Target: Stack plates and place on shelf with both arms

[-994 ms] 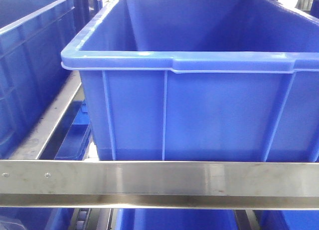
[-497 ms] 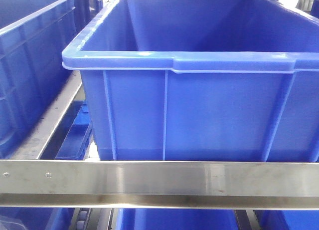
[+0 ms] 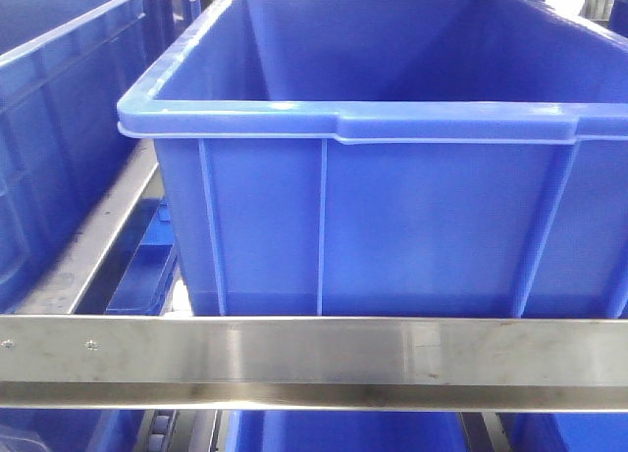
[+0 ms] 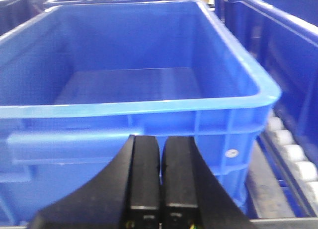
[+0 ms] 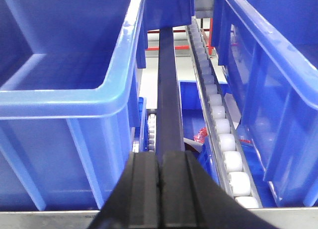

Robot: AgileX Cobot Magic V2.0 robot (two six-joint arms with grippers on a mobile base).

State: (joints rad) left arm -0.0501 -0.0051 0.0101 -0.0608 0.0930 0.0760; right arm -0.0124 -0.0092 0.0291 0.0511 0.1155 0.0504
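No plates show in any view. The shelf is a brushed steel rack whose long front beam crosses the bottom of the front view, with a side rail running back on the left. My left gripper is shut with nothing between its black fingers, pointing at the front wall of an empty blue crate. My right gripper is also shut and empty, aimed along a dark rail between two crates.
A large blue crate fills the front view on the rack, with another crate to its left. White conveyor rollers line the track beside the right gripper, and more rollers sit right of the left gripper's crate.
The front view has shifted very slightly, with the crate edging a few pixels left. Nothing else has visibly moved.
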